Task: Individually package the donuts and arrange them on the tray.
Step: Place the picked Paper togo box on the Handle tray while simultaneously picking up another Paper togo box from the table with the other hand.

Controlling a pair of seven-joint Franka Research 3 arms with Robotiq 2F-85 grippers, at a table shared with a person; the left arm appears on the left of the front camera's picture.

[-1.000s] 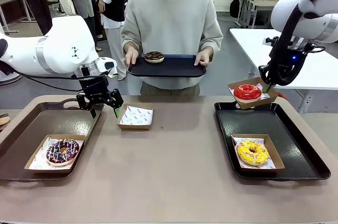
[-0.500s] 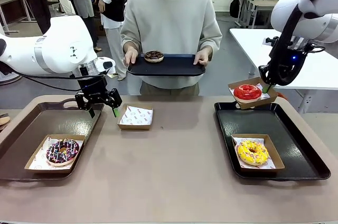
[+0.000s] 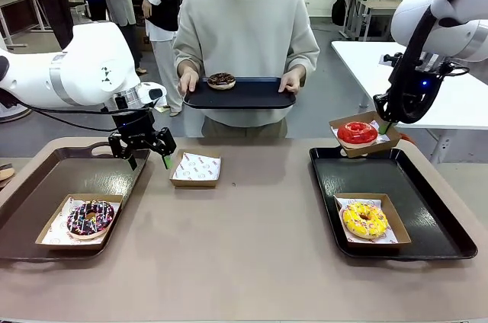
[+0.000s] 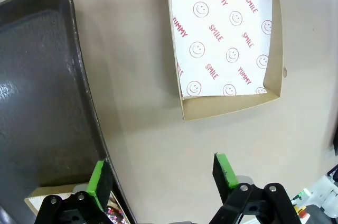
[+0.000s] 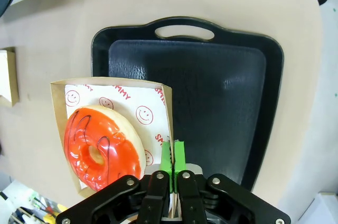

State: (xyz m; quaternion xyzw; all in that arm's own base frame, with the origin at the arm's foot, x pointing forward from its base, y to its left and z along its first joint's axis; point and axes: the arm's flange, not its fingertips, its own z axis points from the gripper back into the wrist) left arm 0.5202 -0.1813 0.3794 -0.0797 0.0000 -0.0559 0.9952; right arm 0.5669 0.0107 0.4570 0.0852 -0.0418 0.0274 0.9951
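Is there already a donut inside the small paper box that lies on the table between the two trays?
No, the paper box contains its printed liner with smiley faces and nothing on top of it.

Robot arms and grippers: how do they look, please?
The left arm and right arm are rounded white shells with black cables. The left gripper and right gripper are black with green pads. A blue light glows near the right wrist.

Left hand (image 3: 150,160) low and wide open; right hand (image 3: 386,126) higher, tightly shut, both downward-facing.
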